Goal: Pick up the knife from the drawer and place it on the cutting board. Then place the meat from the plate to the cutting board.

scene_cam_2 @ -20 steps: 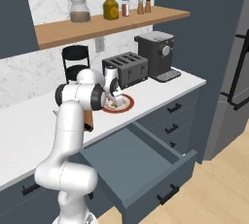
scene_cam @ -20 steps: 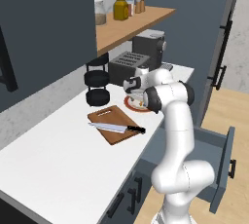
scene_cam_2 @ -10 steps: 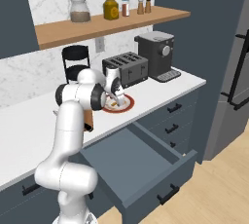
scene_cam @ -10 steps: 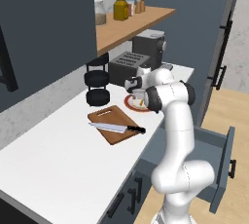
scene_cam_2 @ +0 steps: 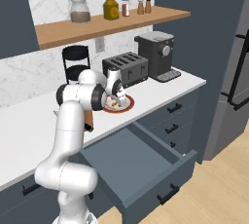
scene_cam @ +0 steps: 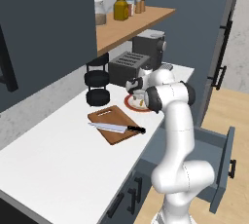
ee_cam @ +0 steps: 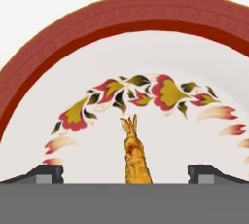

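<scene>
Knife (scene_cam: 115,128) already lying across the cutting board (scene_cam: 114,123) on the desk (scene_cam: 58,164), drawer (scene_cam_2: 138,162) left pulled out — first half apparently done. Gripper (ee_cam: 126,173) low over the plate (ee_cam: 73,38), jaws spread wide with nothing held, tips on either side of the meat (ee_cam: 134,157) — seemingly straddling it for a pinch. Meat on the plate's white centre, yet to go to the board.

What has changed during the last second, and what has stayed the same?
Almost nothing moved. The gripper stays open low over the plate, its tips either side of the meat, which it has not grasped. The knife still lies on the cutting board, and the drawer remains open.
</scene>
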Robot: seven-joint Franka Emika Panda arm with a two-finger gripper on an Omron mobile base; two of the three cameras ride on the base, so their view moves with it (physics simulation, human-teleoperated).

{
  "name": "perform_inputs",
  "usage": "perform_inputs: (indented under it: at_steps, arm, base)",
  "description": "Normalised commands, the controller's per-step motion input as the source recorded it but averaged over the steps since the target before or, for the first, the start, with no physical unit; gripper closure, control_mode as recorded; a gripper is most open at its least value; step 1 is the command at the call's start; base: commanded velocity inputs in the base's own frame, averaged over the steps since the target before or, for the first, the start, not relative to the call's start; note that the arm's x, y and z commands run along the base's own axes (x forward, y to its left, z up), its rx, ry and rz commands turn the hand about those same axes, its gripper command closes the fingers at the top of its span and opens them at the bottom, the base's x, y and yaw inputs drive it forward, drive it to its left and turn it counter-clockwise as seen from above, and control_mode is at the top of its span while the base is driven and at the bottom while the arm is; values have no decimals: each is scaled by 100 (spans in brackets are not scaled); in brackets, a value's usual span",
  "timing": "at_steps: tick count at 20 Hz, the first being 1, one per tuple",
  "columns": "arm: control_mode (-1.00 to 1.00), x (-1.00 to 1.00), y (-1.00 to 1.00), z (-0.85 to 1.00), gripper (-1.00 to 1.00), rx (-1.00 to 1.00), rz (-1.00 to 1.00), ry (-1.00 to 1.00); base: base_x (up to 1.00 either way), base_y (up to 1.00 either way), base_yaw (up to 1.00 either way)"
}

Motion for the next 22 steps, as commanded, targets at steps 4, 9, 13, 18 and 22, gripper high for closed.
perform_inputs:
  at_steps: [4,9,13,18,22]
  arm:
    - [-100,0,0,-55,100,0,11,0]
    - [-100,-6,0,-42,100,0,6,0]
    - [-100,-3,0,-2,100,0,3,-1]
    - [-100,-2,0,-2,100,0,0,0]
    - [-100,-22,0,-1,100,0,0,0]
  base:
    - [0,0,0]
    - [0,0,0]
    - [0,0,0]
    - [0,0,0]
    - [0,0,0]
